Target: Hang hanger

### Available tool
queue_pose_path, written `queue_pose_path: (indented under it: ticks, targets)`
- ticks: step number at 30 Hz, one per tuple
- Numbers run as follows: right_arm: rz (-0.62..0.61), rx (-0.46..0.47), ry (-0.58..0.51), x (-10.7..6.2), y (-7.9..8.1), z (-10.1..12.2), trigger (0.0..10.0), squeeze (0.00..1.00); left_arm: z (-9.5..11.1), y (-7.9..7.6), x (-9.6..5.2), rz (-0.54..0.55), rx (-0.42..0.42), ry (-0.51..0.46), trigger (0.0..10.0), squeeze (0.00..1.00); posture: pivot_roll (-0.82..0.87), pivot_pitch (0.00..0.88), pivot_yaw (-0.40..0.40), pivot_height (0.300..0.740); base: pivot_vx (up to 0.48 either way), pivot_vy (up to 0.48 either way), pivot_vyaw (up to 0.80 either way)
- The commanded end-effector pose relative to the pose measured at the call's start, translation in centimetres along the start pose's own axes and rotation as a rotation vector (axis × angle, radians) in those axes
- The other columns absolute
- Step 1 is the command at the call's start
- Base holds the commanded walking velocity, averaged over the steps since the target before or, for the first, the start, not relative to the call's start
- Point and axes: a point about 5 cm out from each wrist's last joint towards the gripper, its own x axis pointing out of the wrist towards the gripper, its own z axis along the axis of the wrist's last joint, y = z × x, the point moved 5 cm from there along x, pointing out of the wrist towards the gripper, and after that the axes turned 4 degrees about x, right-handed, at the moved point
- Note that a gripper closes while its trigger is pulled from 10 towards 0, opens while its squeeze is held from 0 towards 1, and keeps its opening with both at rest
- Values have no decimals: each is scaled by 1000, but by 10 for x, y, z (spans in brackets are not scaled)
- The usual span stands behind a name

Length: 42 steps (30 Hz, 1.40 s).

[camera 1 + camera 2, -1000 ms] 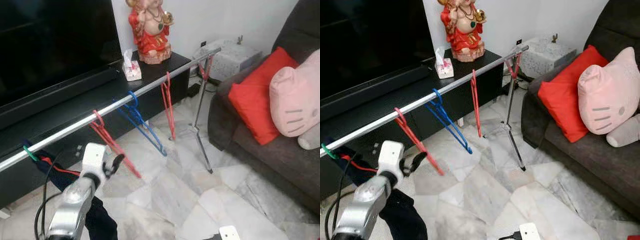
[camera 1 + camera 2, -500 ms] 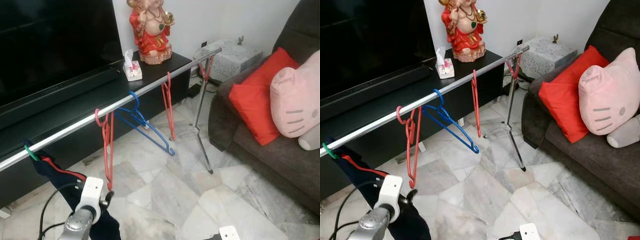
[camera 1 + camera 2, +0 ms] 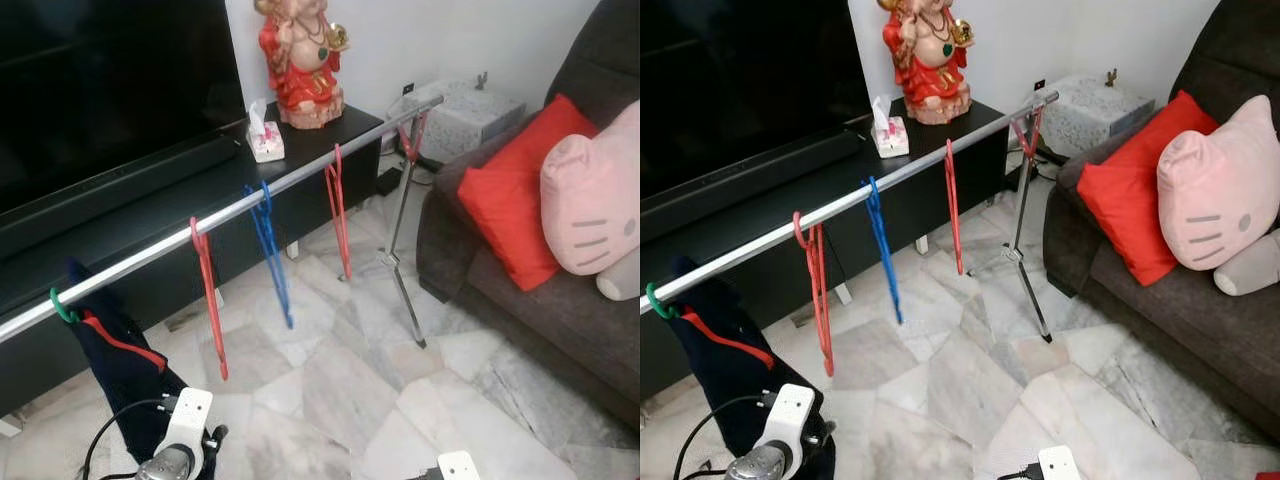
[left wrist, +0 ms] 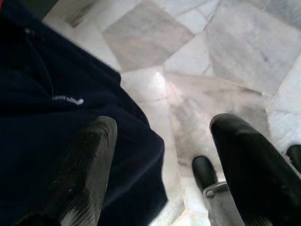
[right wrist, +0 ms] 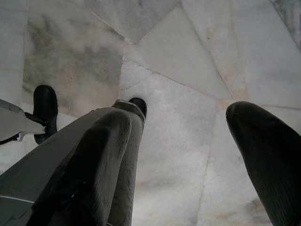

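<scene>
Hanging from the silver rail (image 3: 300, 180), the red hanger (image 3: 209, 300) sits at about eight o'clock of centre in the left eye view, its hook over the rail and its body dropping nearly straight toward the marble floor (image 3: 350, 390). Just beside it toward two o'clock along the rail hangs a blue hanger (image 3: 270, 250), then another red hanger (image 3: 338, 215), with a clear gap between each. At the rail's eight o'clock end a green hook (image 3: 62, 308) carries a dark navy garment (image 3: 120, 370) with red trim.

Down at six o'clock, the left gripper (image 4: 160, 155) hangs low, well apart from the red hanger; its two black fingers (image 4: 89, 169) are spread wide with nothing between them, one finger against the navy cloth, bare floor in the gap. The right gripper (image 5: 183, 155) likewise points at the floor with fingers parted and empty.

Behind the rail runs a black TV console (image 3: 150, 220) bearing a red statue (image 3: 300, 60) and a tissue box (image 3: 265, 140). At three o'clock stands a dark sofa (image 3: 560, 320) with a red cushion (image 3: 505, 210) and a pink plush (image 3: 595, 195). Between the rail's stand (image 3: 405, 260) and the sofa edge lies open floor.
</scene>
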Motion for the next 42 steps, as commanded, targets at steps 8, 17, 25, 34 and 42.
queue_pose_path:
  ticks: [8,17,25,34,42]
  targets:
    - [-5,20,9,0,1,-3,10000,0,-77,11,-20,21,123,276,10000,0,-78,0,23,740,0,0,0]
    - [-17,30,9,0,-2,-3,10000,0,-83,19,-22,91,17,310,10000,0,-65,0,11,740,0,0,0]
    - [-25,69,-4,0,-2,-2,10000,0,-68,19,-16,86,10,276,10000,0,-74,0,19,740,0,0,0]
    - [-29,36,12,0,-2,-4,10000,0,-75,11,-18,76,-30,290,10000,0,-79,0,22,740,-149,0,0]
    - [-31,48,5,0,-2,-3,10000,0,-75,10,-18,72,-29,289,10000,0,-79,0,23,740,-282,0,0]
